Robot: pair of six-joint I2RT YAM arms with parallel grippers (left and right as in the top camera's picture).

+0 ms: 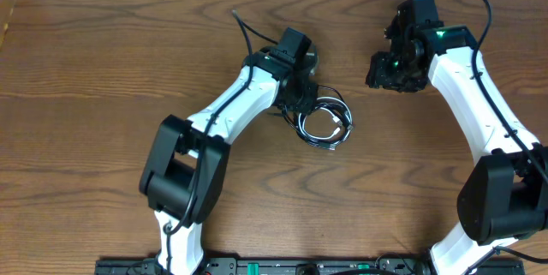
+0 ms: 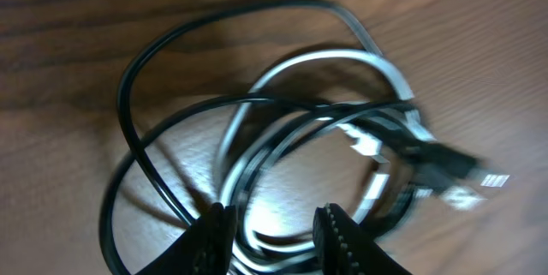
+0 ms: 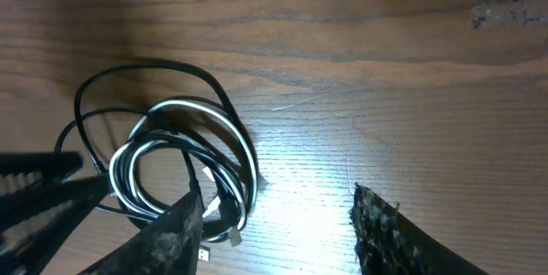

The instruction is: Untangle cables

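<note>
The cables point(image 1: 325, 122) lie on the wooden table as one coiled bundle of white and black cords. In the left wrist view the cables point(image 2: 282, 121) loop over each other, with plug ends point(image 2: 479, 176) sticking out on the right. My left gripper point(image 2: 274, 219) stands open right over the bundle's far left edge, and a few strands lie below its fingers. My right gripper point(image 3: 276, 196) is open over bare wood, to the right of the cables point(image 3: 180, 164). Overhead, the right gripper point(image 1: 390, 74) hovers apart from the bundle, up and to the right.
The wooden table point(image 1: 103, 69) stretches wide to the left and front. A thin black wire point(image 1: 242, 25) sticks out behind the left arm point(image 1: 231, 108). The right arm point(image 1: 479, 104) runs along the right side. The left arm's finger point(image 3: 43, 191) shows beside the coil.
</note>
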